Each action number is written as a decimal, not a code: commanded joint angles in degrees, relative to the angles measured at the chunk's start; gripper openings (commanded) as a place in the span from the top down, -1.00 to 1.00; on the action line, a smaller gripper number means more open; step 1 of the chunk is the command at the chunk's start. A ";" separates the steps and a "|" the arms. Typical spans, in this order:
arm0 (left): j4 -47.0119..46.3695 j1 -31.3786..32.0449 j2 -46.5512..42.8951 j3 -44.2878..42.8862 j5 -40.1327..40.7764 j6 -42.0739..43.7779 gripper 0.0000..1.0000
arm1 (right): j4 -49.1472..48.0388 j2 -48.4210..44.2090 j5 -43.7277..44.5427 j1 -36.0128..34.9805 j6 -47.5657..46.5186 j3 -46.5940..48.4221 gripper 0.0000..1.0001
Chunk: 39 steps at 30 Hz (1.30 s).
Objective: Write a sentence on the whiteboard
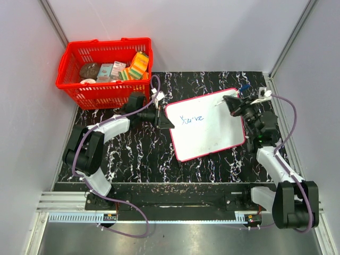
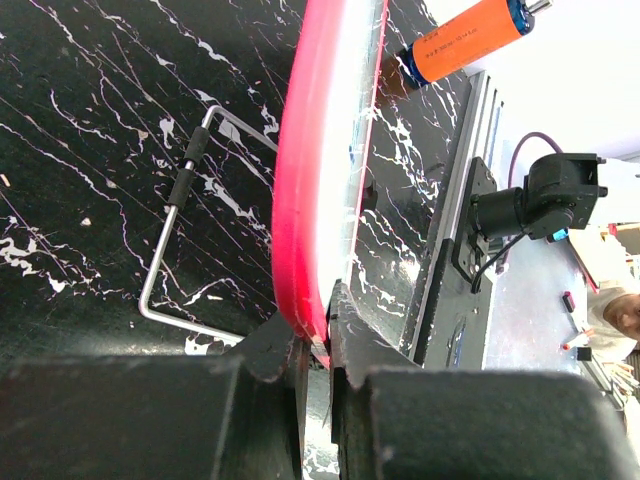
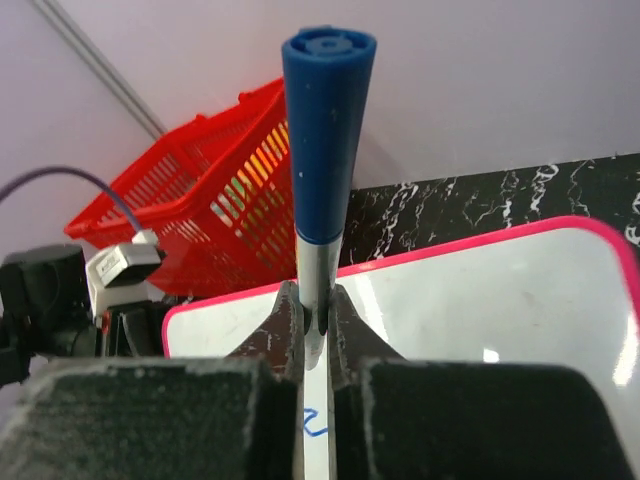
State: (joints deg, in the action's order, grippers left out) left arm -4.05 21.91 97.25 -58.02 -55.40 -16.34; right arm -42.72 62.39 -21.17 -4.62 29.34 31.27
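Note:
The whiteboard (image 1: 212, 133), white with a thin red frame, stands propped at a slant on the black marbled table. Blue handwriting reading "You've" (image 1: 191, 119) sits on its left half; one blue stroke (image 3: 313, 425) shows below my right fingers. My left gripper (image 1: 166, 121) is shut on the board's left edge, and the left wrist view shows its jaws (image 2: 318, 340) pinching the red frame (image 2: 300, 200). My right gripper (image 1: 234, 103) hovers over the board's upper right, shut on a marker (image 3: 328, 120) with a silver barrel and blue end. I cannot tell if the tip touches the board (image 3: 480, 310).
A red basket (image 1: 79, 90) holding packaged goods stands at the back left and also shows in the right wrist view (image 3: 200, 220). A bent metal wire bracket (image 2: 180, 230) props up the board from behind. An orange cylinder (image 2: 470, 40) lies past the board's edge. Grey walls enclose the table.

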 commanded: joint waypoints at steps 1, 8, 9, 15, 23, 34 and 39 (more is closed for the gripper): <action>6.34 2.70 2.42 1.86 7.41 10.62 1.00 | -12.30 2.82 -12.13 7.34 13.72 1.34 1.00; 6.34 2.87 2.94 1.68 7.50 10.54 1.00 | -1.86 0.19 -7.92 7.79 6.62 1.17 1.00; 6.34 2.96 3.03 1.77 7.76 10.54 1.00 | -0.80 0.19 -8.27 7.26 5.39 0.99 1.00; 6.60 3.31 3.12 1.86 7.93 10.80 1.00 | 5.44 -1.13 -5.30 3.41 -2.17 -1.03 1.00; 7.57 3.49 3.29 1.24 8.11 11.15 1.00 | 11.61 -6.31 13.69 -8.47 -14.40 -1.47 1.00; 24.70 0.95 0.84 -11.14 9.26 17.57 1.00 | 15.20 -11.58 15.55 -8.56 -13.61 -1.39 1.00; 29.18 -0.38 -0.31 -17.38 6.45 18.44 1.00 | 15.91 -13.78 15.81 -8.47 -13.17 -1.56 1.00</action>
State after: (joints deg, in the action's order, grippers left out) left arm 17.02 22.98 97.60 -70.81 -53.32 -7.31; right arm -26.96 50.92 -6.59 -12.93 16.38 29.10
